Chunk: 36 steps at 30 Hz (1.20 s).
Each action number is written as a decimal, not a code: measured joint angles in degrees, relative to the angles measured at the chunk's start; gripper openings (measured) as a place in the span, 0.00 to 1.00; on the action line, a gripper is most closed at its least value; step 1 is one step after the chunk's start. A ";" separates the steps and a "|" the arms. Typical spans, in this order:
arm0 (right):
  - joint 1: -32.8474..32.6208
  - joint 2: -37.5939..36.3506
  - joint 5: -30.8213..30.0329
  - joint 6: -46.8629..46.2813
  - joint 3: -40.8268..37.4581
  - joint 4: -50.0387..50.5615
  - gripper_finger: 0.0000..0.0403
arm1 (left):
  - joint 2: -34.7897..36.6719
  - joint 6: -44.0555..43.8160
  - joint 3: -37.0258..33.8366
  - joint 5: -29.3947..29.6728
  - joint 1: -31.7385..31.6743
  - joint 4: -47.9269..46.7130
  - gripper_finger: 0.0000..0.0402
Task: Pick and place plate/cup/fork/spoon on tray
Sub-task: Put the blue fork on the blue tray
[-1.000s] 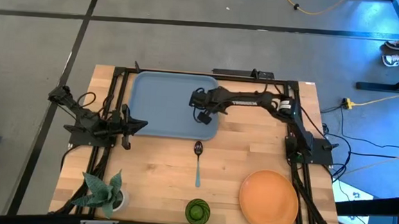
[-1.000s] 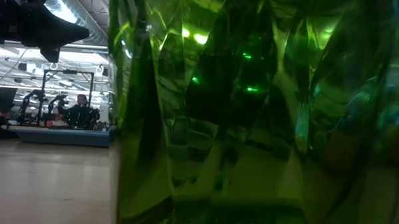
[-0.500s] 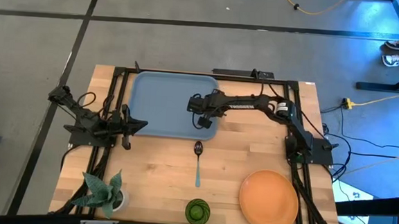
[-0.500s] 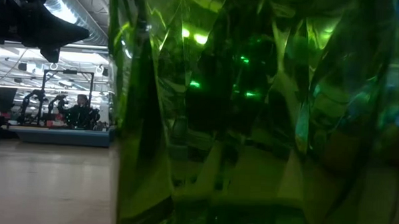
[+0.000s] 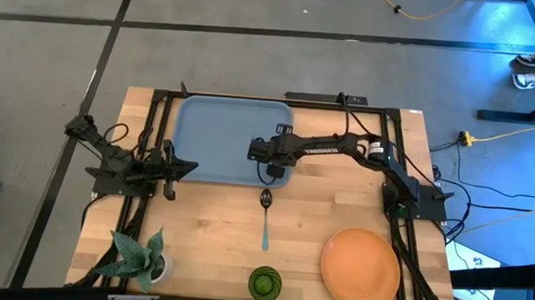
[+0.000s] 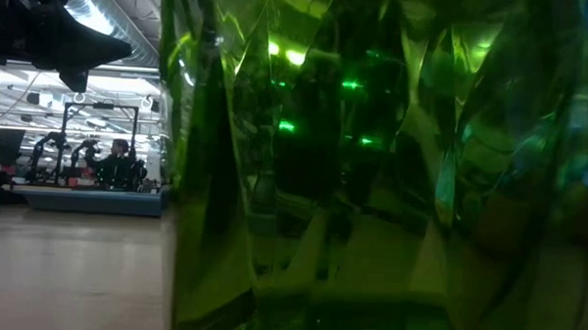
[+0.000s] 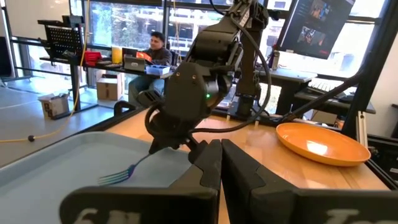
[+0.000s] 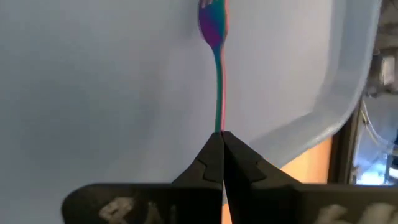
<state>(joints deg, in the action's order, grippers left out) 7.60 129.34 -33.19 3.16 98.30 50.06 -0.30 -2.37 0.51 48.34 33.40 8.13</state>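
fork: pinched by its handle end in the right gripper, tines low over the tray, so it looks like it's about to be set down there

right gripper: fingers pressed together on the fork's thin handle, hanging over the tray's right part

tray: at the far edge of the desk, left of middle

spoon: on the wood just off the tray's near edge, so probably next

cup: near edge, middle

plate: near right corner

left gripper: parked by the tray's left near corner, fingers closed, nothing in them
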 joint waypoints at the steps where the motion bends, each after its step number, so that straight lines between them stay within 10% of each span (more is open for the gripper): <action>1: 0.00 0.00 0.71 0.18 0.00 -0.29 0.00 | -0.01 0.00 0.00 0.00 0.00 0.01 0.00; 24: -0.46 0.02 3.07 -0.79 0.93 -0.27 0.15 | -0.01 -0.09 0.00 -0.02 -0.01 -2.52 0.00; 36: -0.42 -0.15 7.99 -1.89 18.03 8.74 0.14 | -0.01 -6.30 0.00 -6.33 0.00 1.80 0.00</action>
<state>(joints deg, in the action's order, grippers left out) 7.18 129.19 -25.21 1.28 116.33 58.80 -0.32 -8.67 0.51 42.01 33.41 9.92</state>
